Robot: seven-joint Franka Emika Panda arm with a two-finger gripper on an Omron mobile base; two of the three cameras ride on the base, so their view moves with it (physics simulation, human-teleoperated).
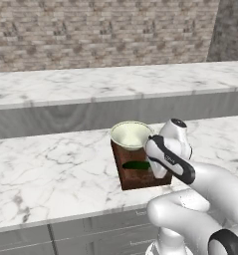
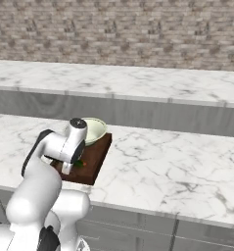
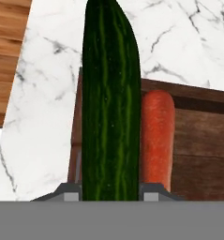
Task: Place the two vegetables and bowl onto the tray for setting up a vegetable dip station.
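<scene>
Hand view: gripper (image 3: 111, 190) clamps cucumber (image 3: 111, 101); carrot (image 3: 156, 138) lies beside it on tray (image 3: 200, 140).
Base views: bowl (image 1: 131, 134) sits on the tray's far end.
Obstruction: arm hides carrot.

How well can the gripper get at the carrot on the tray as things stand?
Probably not yet: the gripper is shut on the cucumber, which lies right beside the carrot over the tray.

Kitchen: marble counters (image 1: 51, 169), brick wall (image 1: 90, 30), grey cabinet drawers (image 1: 105, 231).
</scene>
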